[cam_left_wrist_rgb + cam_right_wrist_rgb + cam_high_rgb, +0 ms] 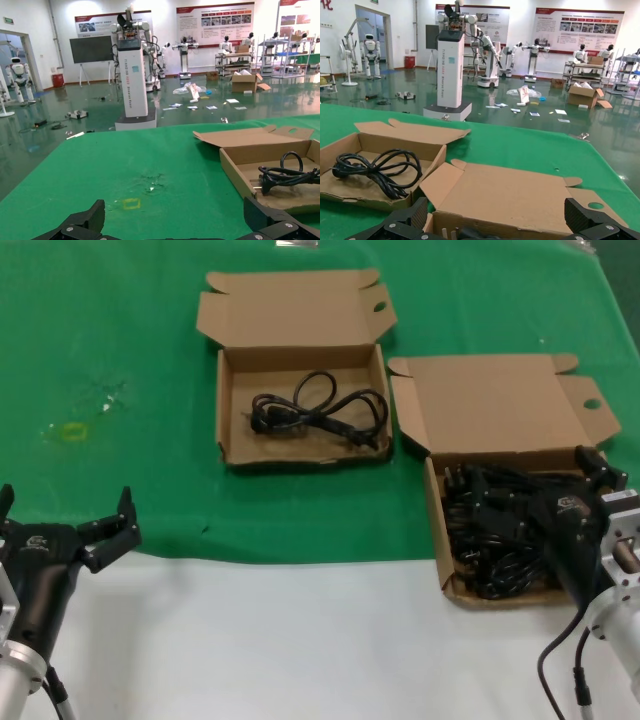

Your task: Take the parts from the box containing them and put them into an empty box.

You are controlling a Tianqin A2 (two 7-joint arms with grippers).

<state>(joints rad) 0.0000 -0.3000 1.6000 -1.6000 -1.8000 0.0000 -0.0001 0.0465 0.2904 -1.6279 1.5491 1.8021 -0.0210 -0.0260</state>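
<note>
**Right tool over the full box, left tool waiting at the worktop edge**

Two shallow cardboard boxes sit open on the green worktop (120, 470), lids folded back.

1. The far box (300, 455) stands near the centre of the green cover. One coiled black cord (320, 410) lies on its floor, plugs at the ends. This box holds nothing else.
2. The near box (437, 530) stands just beside it, toward the robot's right and closer to the robot. A tangled heap of black cords (490, 535) fills it. Its raised lid (495, 405) shows an oval hole in one side flap.
3. The right tool (600, 468) hangs over the right-hand part of the near box, above the heap. Its fingers (592, 217) stand apart, one on each side of the box's back wall in the right wrist view. They grip nothing.
4. The left tool (65, 515) rests at the near left of the worktop, over the white strip, well apart from both boxes. Its fingers (82, 220) are spread wide and hold nothing.
</note>
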